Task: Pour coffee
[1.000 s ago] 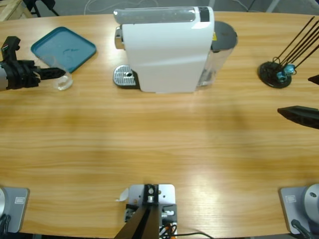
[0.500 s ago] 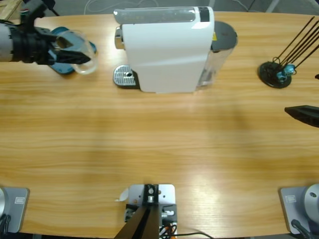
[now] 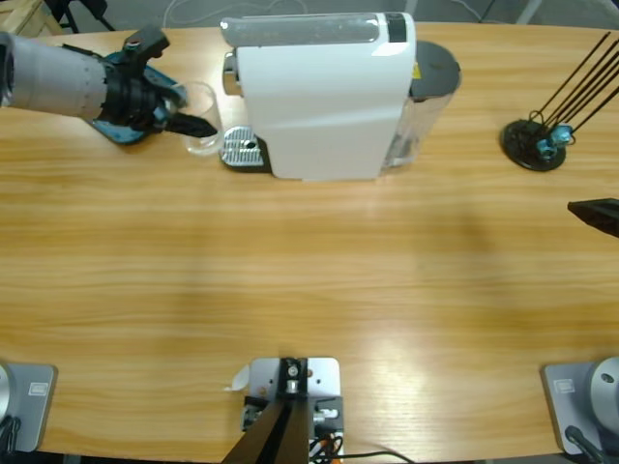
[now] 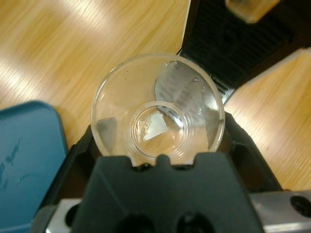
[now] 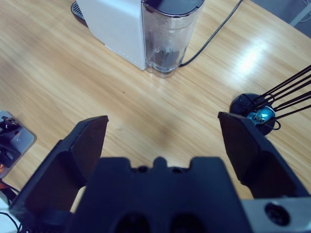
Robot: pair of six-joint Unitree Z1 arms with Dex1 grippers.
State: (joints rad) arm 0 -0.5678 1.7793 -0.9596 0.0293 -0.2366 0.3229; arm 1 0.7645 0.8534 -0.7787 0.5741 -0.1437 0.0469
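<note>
A clear glass tumbler (image 3: 202, 143) stands upright in my left gripper (image 3: 193, 124), which is shut on it just left of the silver drip tray (image 3: 242, 149) of the white coffee machine (image 3: 324, 97). Looking down into the tumbler (image 4: 158, 109) from the left wrist, its bottom appears empty, and the black jaws of the left gripper (image 4: 158, 138) press on both sides. The machine's black grate (image 4: 233, 43) lies just beyond the rim. No coffee shows in any view. My right gripper (image 5: 163, 128) hangs open over bare table, and only a black tip shows at the right edge (image 3: 598, 213).
A teal tray (image 3: 124, 130) lies under the left arm, seen also as the teal tray (image 4: 26, 155) in the left wrist view. A black stand with thin rods (image 3: 532, 145) sits at the far right. The machine's water tank (image 5: 170, 39) and cable face the right gripper.
The left arm lifted the tumbler from beside the teal tray and carried it right, up to the machine's drip tray. The right gripper drew back toward the right edge.
</note>
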